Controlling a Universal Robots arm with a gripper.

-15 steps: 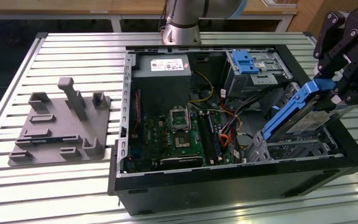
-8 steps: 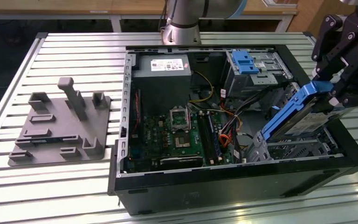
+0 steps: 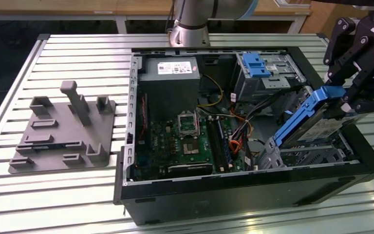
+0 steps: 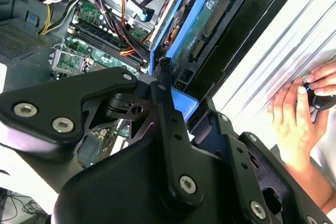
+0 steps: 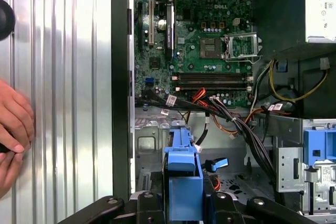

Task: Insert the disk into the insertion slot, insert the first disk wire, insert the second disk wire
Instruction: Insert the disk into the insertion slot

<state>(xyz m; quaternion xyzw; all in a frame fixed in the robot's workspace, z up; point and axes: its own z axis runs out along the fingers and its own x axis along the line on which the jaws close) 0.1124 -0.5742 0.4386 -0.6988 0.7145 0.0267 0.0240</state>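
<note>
Pincer (image 3: 346, 97) clamped narrow on disk (image 3: 304, 119) upper end; disk tilted, lower end near insertion slot (image 3: 317, 155).

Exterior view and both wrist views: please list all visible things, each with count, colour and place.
table: 1, silver slats, under everything.
computer case: 1, black, open, on the table.
fixture plate: 1, grey, exterior view's left of the case.
motherboard: 1, green, case floor.
power supply: 1, grey, far corner of the case.
tall cage: 1, grey with blue latch, inside the case.
insertion slot: 1, silver, inside the case, below the disk.
disk: 1, silver-grey in blue carrier, tilted over the insertion slot.
wires: several, orange, yellow, black, mid-case.
gripper: 1, black, shut on the disk.
person's hand: at least 1, over the table beside the case.
</note>
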